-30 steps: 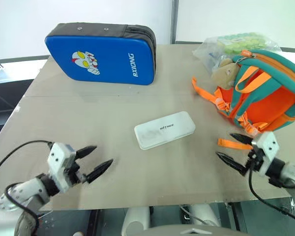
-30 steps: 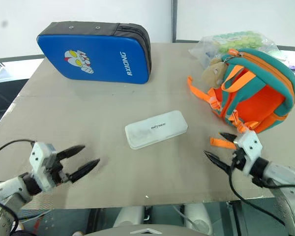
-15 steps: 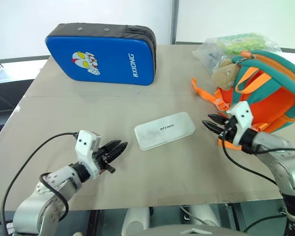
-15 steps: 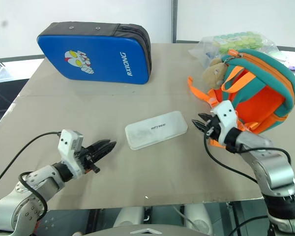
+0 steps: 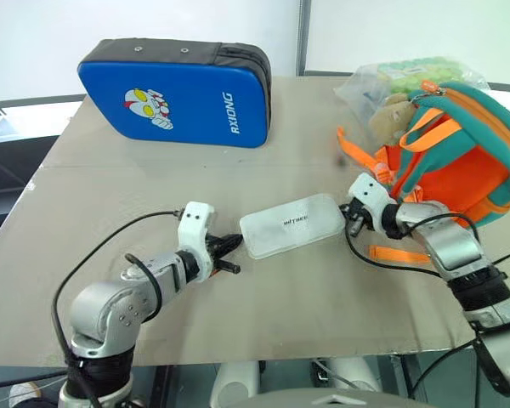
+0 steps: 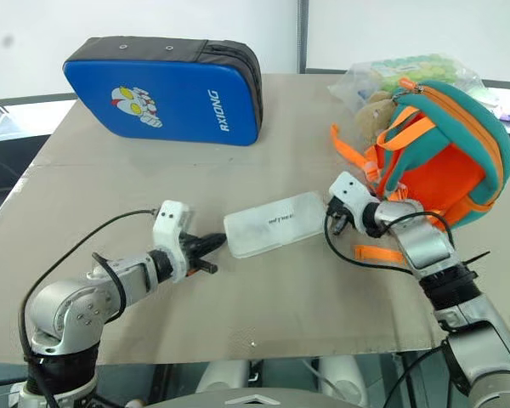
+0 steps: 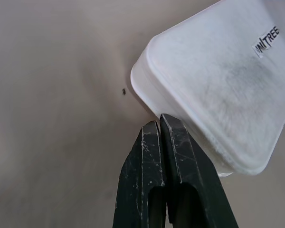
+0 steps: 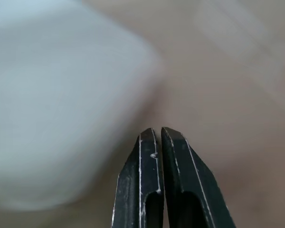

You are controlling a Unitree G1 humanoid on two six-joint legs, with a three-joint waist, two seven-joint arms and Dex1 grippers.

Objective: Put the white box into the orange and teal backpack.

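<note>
Both grippers moved in from the lower corners of the frame to the white box (image 5: 292, 224) since a second ago, and both pairs of jaws went from spread wide to fully closed, gripping nothing. Left gripper (image 5: 235, 253) now sits at the box's lower-left end, tips touching its edge in the left wrist view. Right gripper (image 5: 350, 214) is at the box's right end, just beside it; contact unclear. Box shifted slightly right of where it lay, flat on the desk (image 5: 153, 183) at frame centre. The orange and teal backpack (image 5: 459, 161) at right has tilted and shifted a bit, its loose orange strap (image 5: 393, 253) now lying under the right arm; interior can't be seen. Blue padded case (image 5: 174, 81) upper left unchanged. Clear plastic bag (image 5: 408, 75) with green items behind the backpack, upper right.
</note>
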